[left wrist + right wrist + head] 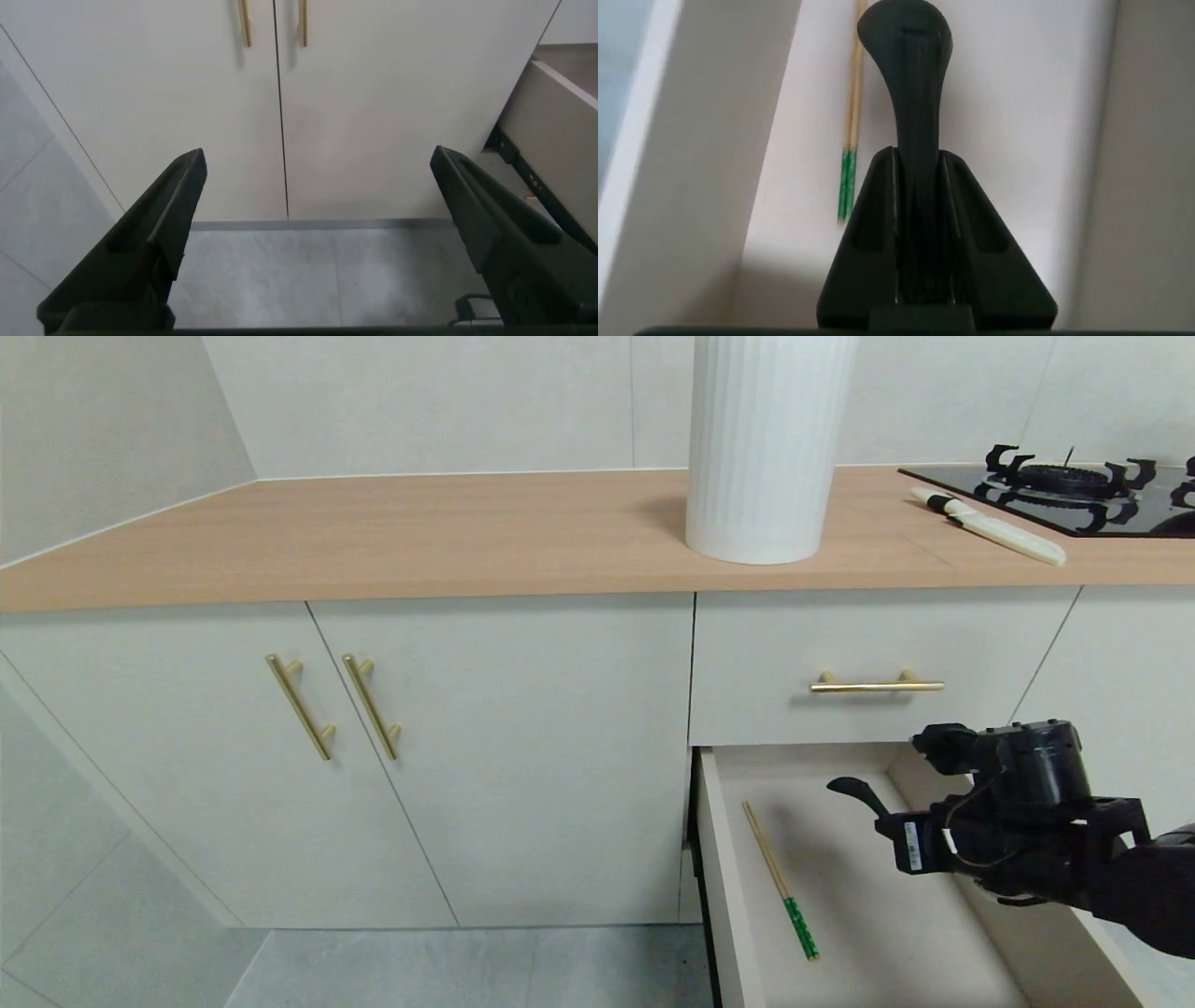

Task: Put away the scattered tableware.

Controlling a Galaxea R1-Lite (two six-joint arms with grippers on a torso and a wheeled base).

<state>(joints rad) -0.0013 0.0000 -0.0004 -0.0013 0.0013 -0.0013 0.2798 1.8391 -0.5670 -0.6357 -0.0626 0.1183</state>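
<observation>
A pair of wooden chopsticks (780,882) with green ends lies on the floor of the open drawer (724,877), near its left wall. My right gripper (850,791) hangs above the drawer's middle, to the right of the chopsticks, shut on the handle of a black spoon. In the right wrist view its closed fingers (904,37) point past the chopsticks (850,121) over the drawer floor (1018,140). A white-bladed knife (990,527) with a black band lies on the wooden counter at the right. My left gripper (318,163) is open and empty, held low in front of the cabinet doors.
A tall white ribbed vase (766,448) stands on the counter (420,537) above the drawer. A black gas hob (1074,490) sits at the far right behind the knife. A closed drawer with a gold handle (876,686) is just above the open one. Double doors (280,103) are on the left.
</observation>
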